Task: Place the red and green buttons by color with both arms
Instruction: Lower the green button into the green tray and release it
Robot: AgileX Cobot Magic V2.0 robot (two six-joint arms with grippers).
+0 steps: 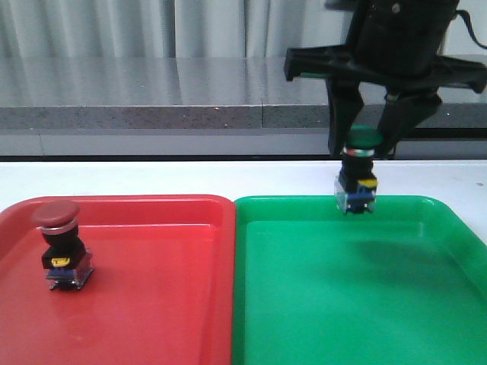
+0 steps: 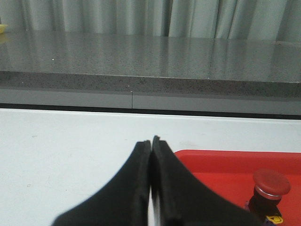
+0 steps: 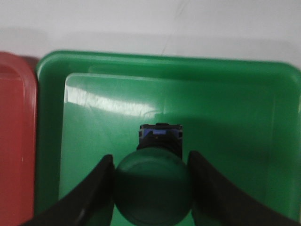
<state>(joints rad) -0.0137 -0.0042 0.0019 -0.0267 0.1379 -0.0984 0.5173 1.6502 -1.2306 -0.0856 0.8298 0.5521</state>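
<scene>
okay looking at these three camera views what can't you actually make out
- Left gripper: absent from the front view; the left wrist view's lower edge crops its shut fingers.
- Red button: base cropped in the left wrist view.
- Green button: its cap hides its body in the right wrist view.
- Right gripper: the front view's upper edge crops the arm above it.

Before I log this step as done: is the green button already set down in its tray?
No. The green button hangs upright in the right gripper above the green tray, base clear of the floor.
</scene>
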